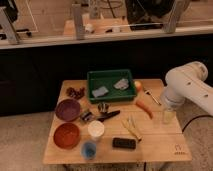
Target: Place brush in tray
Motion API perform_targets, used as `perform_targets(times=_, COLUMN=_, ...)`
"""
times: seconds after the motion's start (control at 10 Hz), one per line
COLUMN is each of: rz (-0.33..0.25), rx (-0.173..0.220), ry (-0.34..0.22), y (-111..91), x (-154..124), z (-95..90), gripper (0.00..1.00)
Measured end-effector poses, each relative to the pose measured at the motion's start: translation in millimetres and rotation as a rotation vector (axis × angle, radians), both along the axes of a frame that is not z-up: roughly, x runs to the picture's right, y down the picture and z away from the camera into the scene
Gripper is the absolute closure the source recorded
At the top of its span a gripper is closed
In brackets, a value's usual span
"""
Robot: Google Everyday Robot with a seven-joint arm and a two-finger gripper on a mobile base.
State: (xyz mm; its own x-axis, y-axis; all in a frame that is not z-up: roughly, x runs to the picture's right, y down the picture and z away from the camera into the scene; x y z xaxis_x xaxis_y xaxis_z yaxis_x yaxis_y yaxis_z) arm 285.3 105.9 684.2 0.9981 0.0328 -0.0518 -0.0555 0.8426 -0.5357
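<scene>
The brush (103,116) lies on the wooden table (155,142) just in front of the tray, its glossy black handle pointing right and its dark bristly head (86,117) at the left, next to the purple bowl. The green tray (111,74) stands at the back middle of the table and holds two grey items. My white arm (186,85) comes in from the right. My gripper (167,116) hangs high over the table's right edge, well to the right of the brush and apart from it.
A purple bowl (67,109) and a red-brown bowl (66,135) sit at the left. A white cup (95,129), a blue cup (89,149) and a flat black block (124,143) are at the front. An orange carrot-shaped item (144,107) lies between the brush and the gripper.
</scene>
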Motion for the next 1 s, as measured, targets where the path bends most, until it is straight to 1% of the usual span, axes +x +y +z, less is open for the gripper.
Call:
perform_targets(times=0.4, rz=0.002, rx=0.004, ry=-0.004, y=-1, x=-1, z=0.4, gripper=0.2)
perform_targets(times=0.6, rz=0.002, rx=0.021, ry=-0.05, y=-5, x=-12, z=6.1, gripper=0.2)
perform_targets(times=0.8, rz=-0.006, rx=0.033, ry=-0.149, y=-16, x=-52, z=20.1, gripper=0.2)
perform_targets(times=1.0, rz=-0.029, rx=0.038, ry=-0.235, y=-23, x=-102, z=33.4, gripper=0.2)
